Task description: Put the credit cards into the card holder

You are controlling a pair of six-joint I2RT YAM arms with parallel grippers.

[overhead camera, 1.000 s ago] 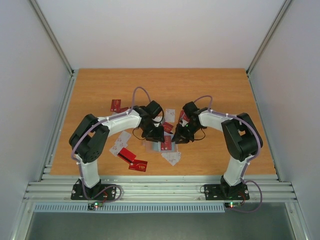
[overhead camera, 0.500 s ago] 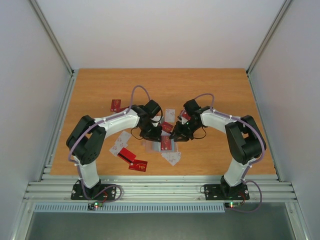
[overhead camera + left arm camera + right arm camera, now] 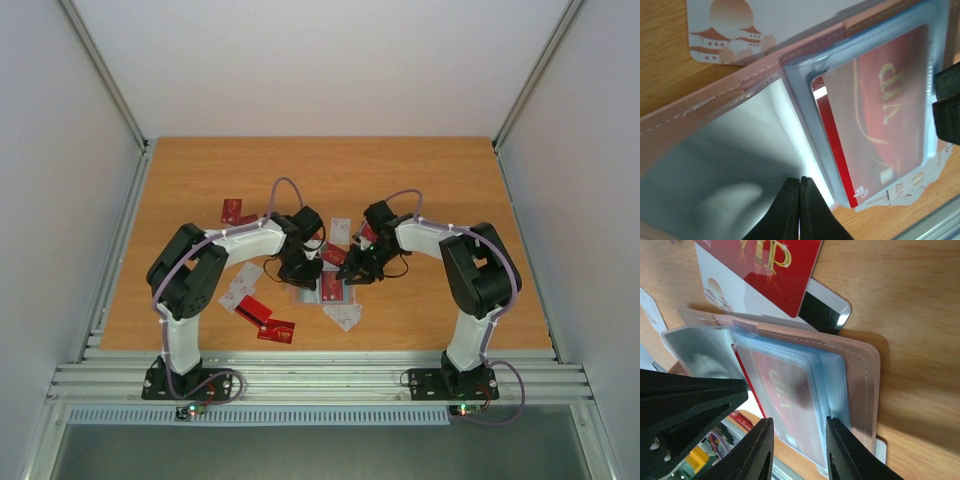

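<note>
The card holder (image 3: 330, 290) lies open on the table between both grippers; its pinkish-tan edge (image 3: 715, 100) frames blue-grey sleeves. A red VIP credit card (image 3: 875, 115) sits inside a clear pocket (image 3: 790, 400). My left gripper (image 3: 800, 183) is shut, its tips together over a bare grey sleeve (image 3: 730, 165), with nothing visibly pinched. My right gripper (image 3: 797, 440) stands open just above the pocketed stack, one finger on each side of it. In the top view the left gripper (image 3: 299, 272) and right gripper (image 3: 353, 271) flank the holder.
Loose cards ring the holder: red ones (image 3: 232, 210) (image 3: 254, 310) (image 3: 276, 330), white ones (image 3: 240, 288) (image 3: 345, 317) (image 3: 340, 230). A red VIP card (image 3: 765, 262) overlaps a white card and a black-striped one (image 3: 825, 310) beside the holder. White walls enclose the table.
The left gripper has closed and edged left over the holder's left page. The right gripper has shifted slightly left toward the holder. The loose cards lie where they were.
</note>
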